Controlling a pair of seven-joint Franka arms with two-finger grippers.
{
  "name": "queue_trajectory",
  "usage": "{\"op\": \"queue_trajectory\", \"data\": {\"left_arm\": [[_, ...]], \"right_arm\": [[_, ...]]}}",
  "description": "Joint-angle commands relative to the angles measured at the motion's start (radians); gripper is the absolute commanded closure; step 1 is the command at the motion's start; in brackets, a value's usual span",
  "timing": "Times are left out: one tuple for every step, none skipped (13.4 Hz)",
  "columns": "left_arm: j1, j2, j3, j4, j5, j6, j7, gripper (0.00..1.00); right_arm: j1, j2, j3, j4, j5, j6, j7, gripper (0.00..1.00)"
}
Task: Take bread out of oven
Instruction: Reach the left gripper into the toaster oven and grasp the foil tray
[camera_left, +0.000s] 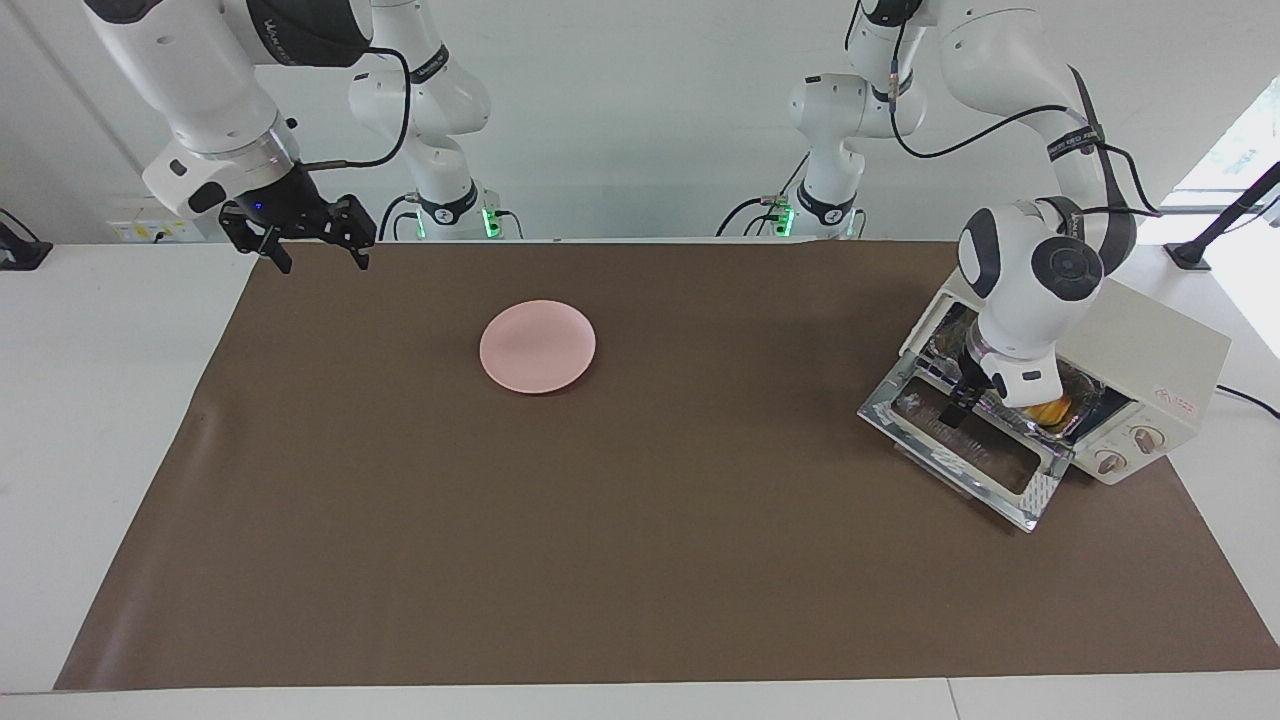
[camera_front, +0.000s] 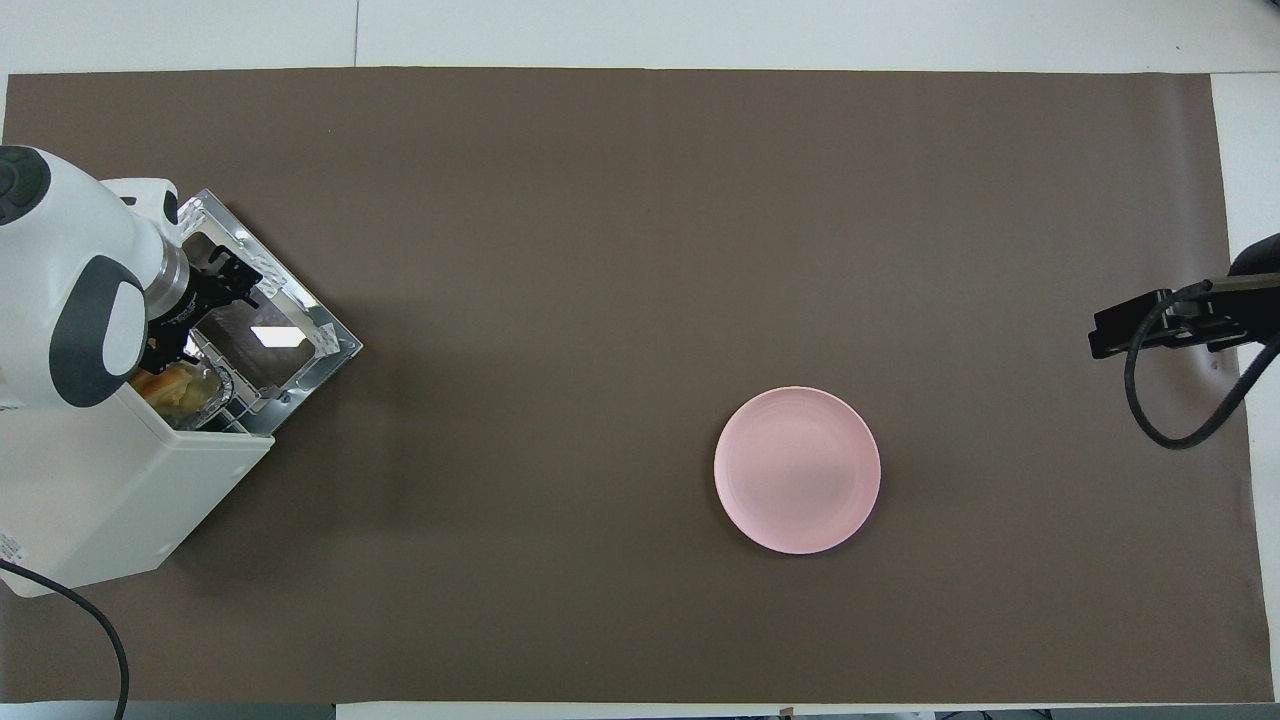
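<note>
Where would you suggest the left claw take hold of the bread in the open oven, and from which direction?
Probably across the loaf's narrow width, near its middle, coming through the oven's open front above the lowered door. The bread lies lengthwise in its foil tray along the opening, so its long sides face the claw. The left claw is over the door; the right claw waits.
</note>
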Motion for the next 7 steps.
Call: {"op": "queue_trajectory", "data": {"left_arm": [[0.009,-0.050,-0.002,-0.065,0.026,0.037,0.015,0.70],[0.010,-0.050,-0.002,-0.065,0.027,0.041,0.018,0.92],[0.009,-0.050,-0.004,-0.066,0.026,0.043,0.025,1.00],[0.007,-0.050,-0.004,-0.066,0.026,0.038,0.030,1.00],[0.007,-0.050,-0.004,-0.066,0.026,0.041,0.033,1.00],[0.003,-0.048,-0.004,-0.063,0.027,0.043,0.039,1.00],[-0.005,-0.042,-0.004,-0.052,0.026,0.038,0.039,1.00]], "right_arm": [[0.000,-0.007,-0.005,-0.007,0.006,0.001,-0.015,0.00],[0.000,-0.007,-0.005,-0.007,0.006,0.001,-0.013,0.00],[-0.002,-0.007,-0.005,-0.007,0.006,0.001,-0.013,0.00],[-0.005,-0.007,-0.005,-0.007,0.006,0.001,-0.016,0.00],[-0.008,-0.007,-0.007,-0.007,0.006,0.001,-0.015,0.00],[-0.006,-0.007,-0.005,-0.007,0.006,0.001,-0.013,0.00],[-0.006,-0.007,-0.005,-0.007,0.006,0.001,-0.012,0.00]]}}
